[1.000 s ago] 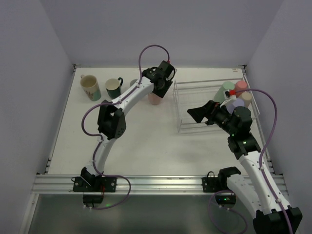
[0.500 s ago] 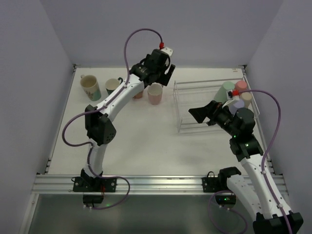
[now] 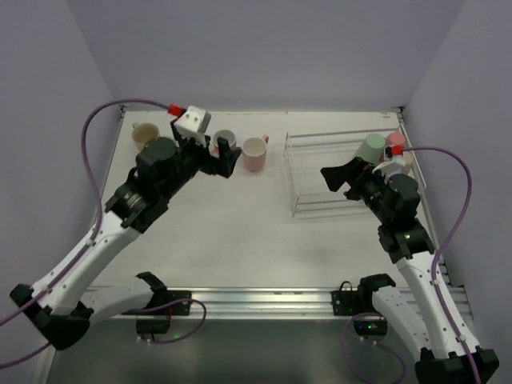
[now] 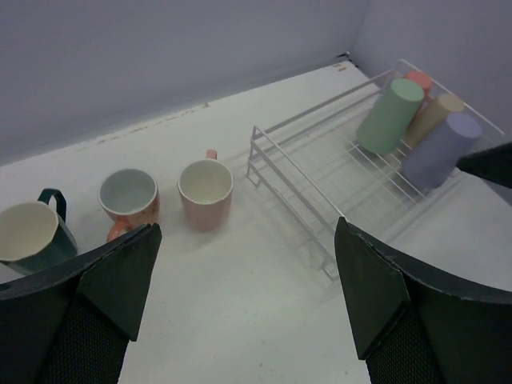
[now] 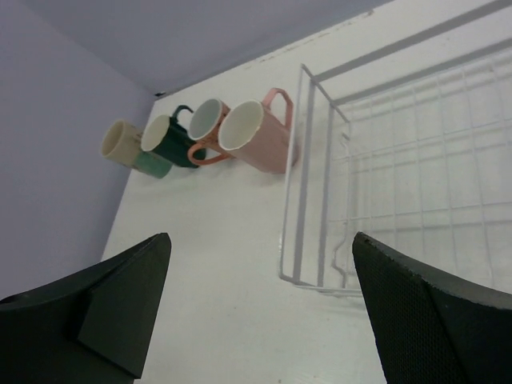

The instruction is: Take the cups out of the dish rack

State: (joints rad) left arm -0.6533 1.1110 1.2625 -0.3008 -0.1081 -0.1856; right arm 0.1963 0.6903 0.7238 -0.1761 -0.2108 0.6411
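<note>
Cream mug [image 3: 142,133] sits far left, at ten o'clock on the table [image 3: 240,232]. Next along come a dark green mug [image 4: 28,234], a salmon mug [image 4: 128,194] and a pink mug [image 3: 255,152], all upright in a row toward twelve. Left gripper [image 3: 228,160] hovers just on the six o'clock side of the salmon mug, jaws spread wide, holding nothing. Over at two o'clock, the dish rack [image 4: 320,172] carries four tilted cups at its far-right end: mint green tumbler [image 4: 390,118], coral red tumbler [image 4: 417,80], beige tumbler [image 4: 436,116], lavender tumbler [image 4: 442,150]. Right gripper [image 3: 334,181] hangs over the rack, jaws wide apart and empty.
</note>
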